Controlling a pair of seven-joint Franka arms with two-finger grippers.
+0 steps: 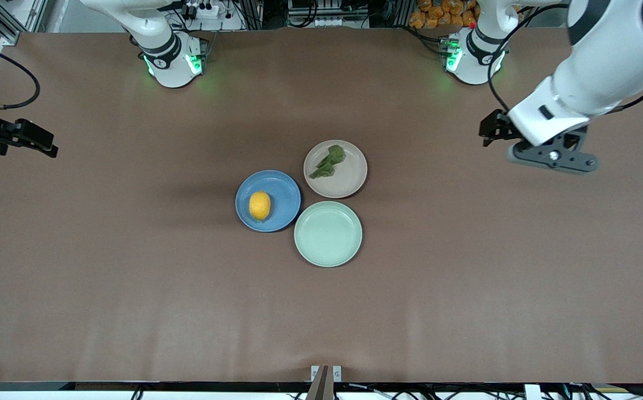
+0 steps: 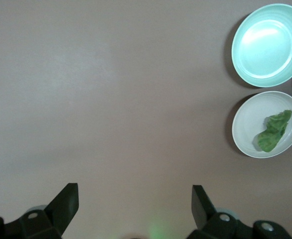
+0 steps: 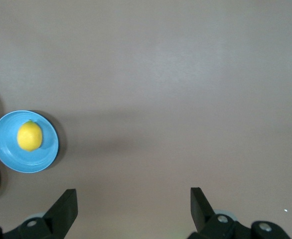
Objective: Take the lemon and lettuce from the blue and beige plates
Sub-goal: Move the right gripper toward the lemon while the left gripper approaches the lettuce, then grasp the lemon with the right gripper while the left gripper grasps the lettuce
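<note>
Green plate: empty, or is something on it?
Empty. The green plate shows only its bare surface; the lemon and lettuce lie on other plates.

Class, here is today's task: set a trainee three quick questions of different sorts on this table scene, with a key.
1. True or false: the lemon lies on the blue plate.
2. Which plate holds the lettuce? A) the green plate B) the beige plate C) the blue plate
3. Fill in: the left gripper and the right gripper are both ____.

Key: 1 true. 2 B. 3 open; each hangs over bare table at its own arm's end.
</note>
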